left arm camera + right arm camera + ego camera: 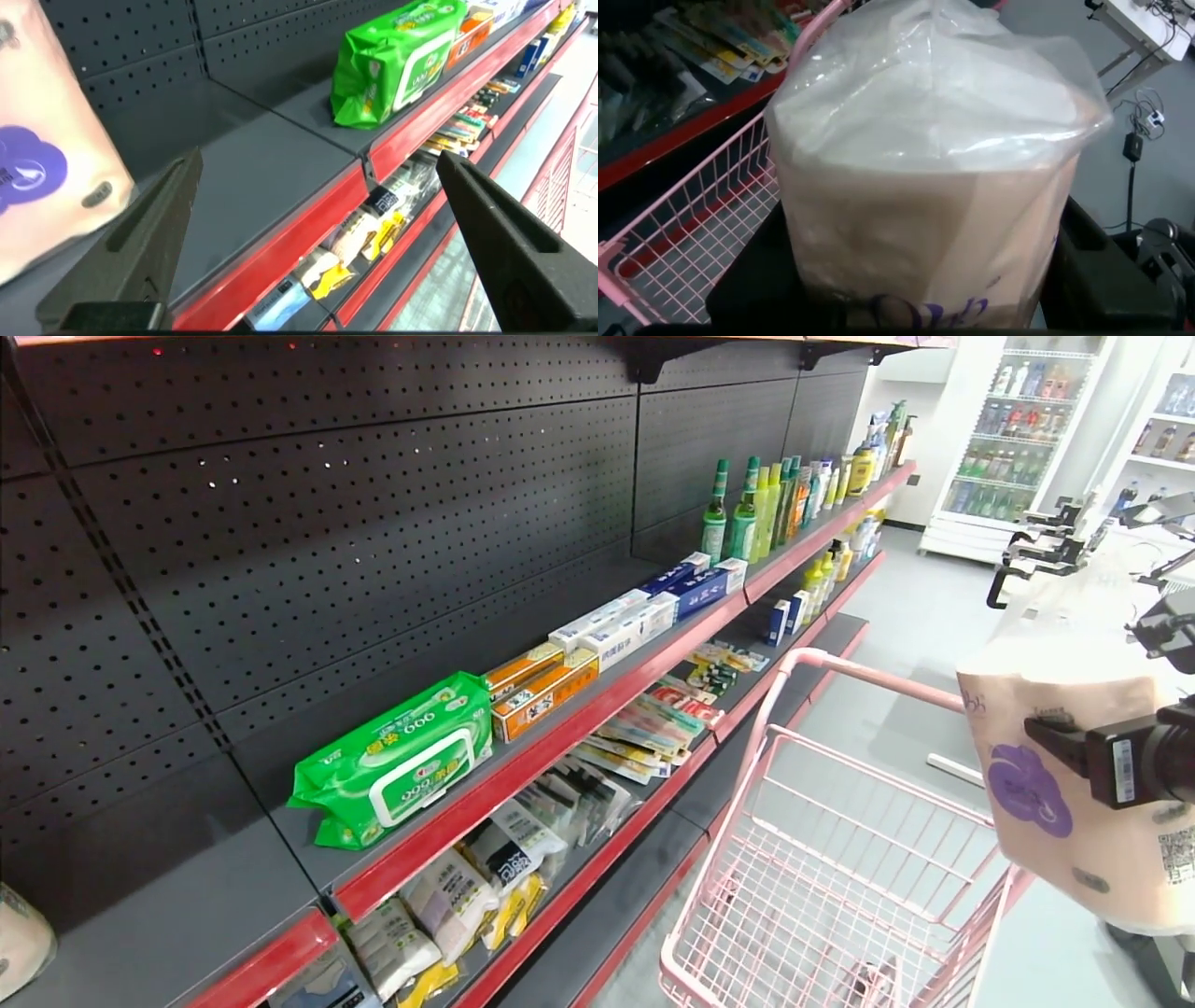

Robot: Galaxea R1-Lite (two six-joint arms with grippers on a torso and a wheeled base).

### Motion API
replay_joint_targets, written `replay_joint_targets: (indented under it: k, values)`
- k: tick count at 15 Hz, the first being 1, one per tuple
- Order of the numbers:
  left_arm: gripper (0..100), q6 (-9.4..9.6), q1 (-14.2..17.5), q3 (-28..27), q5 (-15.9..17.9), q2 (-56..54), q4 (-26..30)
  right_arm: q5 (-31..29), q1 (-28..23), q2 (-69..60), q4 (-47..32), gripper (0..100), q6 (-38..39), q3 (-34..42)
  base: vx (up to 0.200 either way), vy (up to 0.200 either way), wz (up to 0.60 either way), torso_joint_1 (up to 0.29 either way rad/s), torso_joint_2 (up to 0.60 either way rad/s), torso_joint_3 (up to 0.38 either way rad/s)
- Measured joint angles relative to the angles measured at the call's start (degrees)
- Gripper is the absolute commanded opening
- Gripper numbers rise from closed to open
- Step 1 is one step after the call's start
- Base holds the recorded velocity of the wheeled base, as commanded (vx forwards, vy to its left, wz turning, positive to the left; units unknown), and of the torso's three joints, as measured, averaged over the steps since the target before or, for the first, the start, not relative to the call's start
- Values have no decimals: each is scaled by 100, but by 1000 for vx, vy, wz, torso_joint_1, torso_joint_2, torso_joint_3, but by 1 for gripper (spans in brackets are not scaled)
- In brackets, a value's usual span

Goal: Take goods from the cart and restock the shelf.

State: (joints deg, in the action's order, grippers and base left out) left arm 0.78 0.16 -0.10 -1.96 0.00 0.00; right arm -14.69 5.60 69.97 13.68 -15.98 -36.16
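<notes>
Beside cart point(878, 678) | tissue pack point(1074, 737) clamped inside right claw point(924, 275)

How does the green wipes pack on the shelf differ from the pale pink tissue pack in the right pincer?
The green plastic wipes pack lies on the red-edged dark shelf; the pale pink plastic-wrapped tissue pack is clamped in the right pincer. The green pack lies tilted; the pink one is upright. Green bears a white flap, pink a purple emblem. Both are soft plastic-wrapped packs.
</notes>
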Motion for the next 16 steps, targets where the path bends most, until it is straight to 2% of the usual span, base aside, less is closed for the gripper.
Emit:
replay_joint_targets:
  k: [15, 16]
  values:
    - [100, 0, 0, 0, 5, 0, 0, 13, 2, 194, 71, 0, -306, 6, 0, 0, 0, 95, -197, -106]
    - [100, 1, 0, 0, 5, 0, 0, 9, -1, 207, 68, 0, -310, 17, 0, 0, 600, 7, -2, -2]
